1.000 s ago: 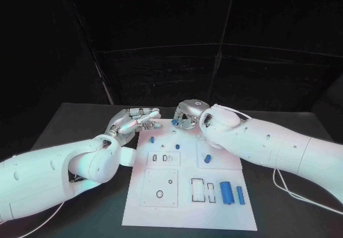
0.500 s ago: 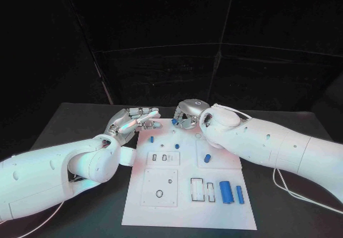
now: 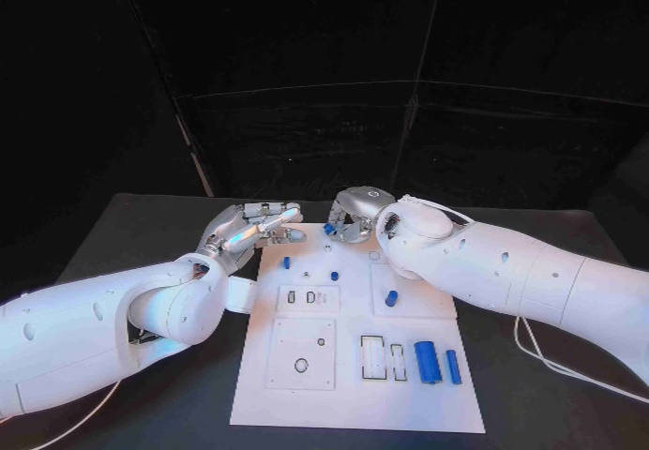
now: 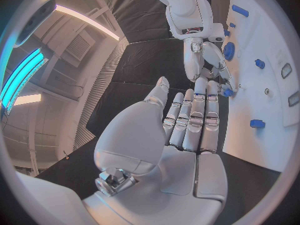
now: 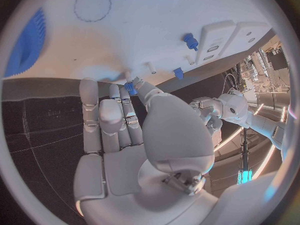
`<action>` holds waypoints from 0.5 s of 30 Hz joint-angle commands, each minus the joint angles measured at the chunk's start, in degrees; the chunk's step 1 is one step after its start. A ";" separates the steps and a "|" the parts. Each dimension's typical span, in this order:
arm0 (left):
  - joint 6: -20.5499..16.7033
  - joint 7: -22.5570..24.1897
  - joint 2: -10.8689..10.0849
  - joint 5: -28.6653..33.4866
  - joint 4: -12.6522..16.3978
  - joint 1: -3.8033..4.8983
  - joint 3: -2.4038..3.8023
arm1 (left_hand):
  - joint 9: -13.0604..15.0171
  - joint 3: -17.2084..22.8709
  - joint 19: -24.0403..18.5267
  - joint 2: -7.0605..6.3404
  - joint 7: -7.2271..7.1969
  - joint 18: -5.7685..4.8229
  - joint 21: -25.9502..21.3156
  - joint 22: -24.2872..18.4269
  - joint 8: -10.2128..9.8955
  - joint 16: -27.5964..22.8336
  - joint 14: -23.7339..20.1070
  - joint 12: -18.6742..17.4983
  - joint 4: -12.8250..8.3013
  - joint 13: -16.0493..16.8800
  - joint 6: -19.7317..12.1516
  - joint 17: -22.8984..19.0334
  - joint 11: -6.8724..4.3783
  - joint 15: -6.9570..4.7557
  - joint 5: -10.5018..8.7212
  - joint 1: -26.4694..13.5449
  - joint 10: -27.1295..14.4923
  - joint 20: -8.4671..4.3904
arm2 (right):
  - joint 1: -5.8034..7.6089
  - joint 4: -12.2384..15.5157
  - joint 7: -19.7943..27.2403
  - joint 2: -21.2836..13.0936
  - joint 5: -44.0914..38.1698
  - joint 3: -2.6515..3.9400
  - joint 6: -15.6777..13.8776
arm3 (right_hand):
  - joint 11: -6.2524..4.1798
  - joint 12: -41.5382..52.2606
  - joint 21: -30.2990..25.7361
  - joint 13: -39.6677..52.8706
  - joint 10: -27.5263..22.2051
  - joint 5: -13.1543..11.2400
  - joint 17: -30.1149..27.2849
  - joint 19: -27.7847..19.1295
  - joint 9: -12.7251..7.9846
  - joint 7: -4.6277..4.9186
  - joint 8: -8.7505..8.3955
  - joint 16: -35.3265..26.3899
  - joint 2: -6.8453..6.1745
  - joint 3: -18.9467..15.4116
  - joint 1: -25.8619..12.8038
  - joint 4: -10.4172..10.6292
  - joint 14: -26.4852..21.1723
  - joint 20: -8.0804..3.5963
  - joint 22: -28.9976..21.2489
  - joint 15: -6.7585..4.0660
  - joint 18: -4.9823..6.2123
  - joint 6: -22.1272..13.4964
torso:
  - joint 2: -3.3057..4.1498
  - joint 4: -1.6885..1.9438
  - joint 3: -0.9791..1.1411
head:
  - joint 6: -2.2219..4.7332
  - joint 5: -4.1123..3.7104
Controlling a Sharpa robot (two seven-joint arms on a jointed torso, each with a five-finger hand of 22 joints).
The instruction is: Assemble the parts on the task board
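The white task board [image 3: 354, 394] lies in the middle of the black table. At its far edge my right hand [image 3: 354, 217] pinches a small blue part [image 3: 329, 229] between thumb and fingertips, low over the board; the right wrist view shows the part [image 5: 130, 88] in that pinch. My left hand [image 3: 254, 230] hovers at the board's far left corner with straight fingers [image 4: 195, 116] and holds nothing. Two blue pegs [image 3: 285, 262] [image 3: 334, 276] stand in the board nearby. A short blue piece [image 3: 391, 298] lies mid-board.
A blue cylinder [image 3: 428, 362] and a thin blue bar [image 3: 453, 367] lie at the board's near right, beside rectangular slots [image 3: 375, 357]. A blue toothed wheel [image 5: 28, 42] sits on the board near my right hand. A cable [image 3: 554, 361] runs on the table at right.
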 commanded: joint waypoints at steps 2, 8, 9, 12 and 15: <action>0.65 0.61 0.02 -0.42 0.05 0.09 0.02 | -0.06 -0.10 0.46 0.23 0.92 0.74 -0.21 -0.08 -0.37 -0.39 0.37 -0.28 -0.33 -0.04 -0.26 0.08 0.43 0.04 -0.09 0.37 -0.14 0.07 | 0.03 -0.15 -0.40 0.06 -0.40 -0.01 0.70 | 0.02 -0.22 -0.26 -0.01 -0.26 0.27 0.00 -0.43 0.03 -0.09 -0.21 -0.13 -0.22 0.06 -0.24 0.20 -0.05 0.03 0.04 0.32 -0.13 0.47 | 0.00 -0.01 0.02 | -0.06 -0.03; 0.63 0.62 0.02 -0.42 -0.01 0.09 0.02 | -0.06 -0.10 0.46 0.23 0.92 0.74 -0.21 -0.08 -0.37 -0.39 0.37 -0.28 -0.33 -0.04 -0.26 0.08 0.43 0.04 -0.09 0.37 -0.14 0.07 | -0.01 -0.12 -0.35 0.00 -0.40 -0.02 0.60 | 0.02 -0.22 -0.26 -0.01 -0.26 0.27 0.00 -0.43 0.03 -0.09 -0.21 -0.13 -0.22 0.06 -0.24 0.20 -0.05 0.03 0.04 0.32 -0.13 0.47 | 0.01 0.00 0.03 | -0.15 -0.07; 0.60 0.62 -0.02 -0.42 0.03 0.09 0.02 | -0.06 -0.10 0.46 0.23 0.92 0.74 -0.21 -0.08 -0.37 -0.39 0.37 -0.28 -0.33 -0.04 -0.26 0.08 0.43 0.04 -0.09 0.37 -0.14 0.07 | -0.01 -0.05 -0.37 -0.08 -0.40 -0.02 0.51 | 0.02 -0.22 -0.26 -0.01 -0.26 0.27 0.00 -0.43 0.03 -0.09 -0.21 -0.13 -0.22 0.06 -0.24 0.20 -0.05 0.03 0.04 0.32 -0.13 0.47 | 0.01 0.02 0.02 | -0.18 -0.08; 0.58 0.62 -0.14 -0.42 0.14 0.10 0.02 | -0.06 -0.10 0.46 0.23 0.92 0.74 -0.21 -0.08 -0.37 -0.39 0.37 -0.28 -0.33 -0.04 -0.26 0.08 0.43 0.04 -0.09 0.37 -0.14 0.07 | -0.02 0.16 -0.34 -0.22 -0.40 -0.02 0.19 | 0.02 -0.24 -0.27 0.00 -0.21 0.26 -0.08 -0.46 0.03 -0.09 -0.23 -0.16 -0.24 0.05 -0.34 0.30 -0.06 0.05 0.01 0.33 -0.12 0.50 | 0.11 -0.07 0.01 | -0.11 0.00; 0.57 0.60 -0.15 -0.42 0.13 0.11 0.02 | -0.06 -0.10 0.46 0.23 0.92 0.74 -0.21 -0.08 -0.37 -0.39 0.37 -0.28 -0.33 -0.04 -0.26 0.08 0.43 0.04 -0.09 0.37 -0.14 0.07 | -0.03 0.29 -0.28 -0.29 -0.40 -0.02 -0.15 | -0.02 -0.26 -0.33 0.01 -0.16 0.34 -0.17 -0.55 0.04 -0.15 -0.23 -0.22 -0.15 0.18 -0.23 0.30 -0.09 0.06 -0.12 0.32 -0.09 0.57 | 0.03 -0.02 0.05 | -0.31 -0.08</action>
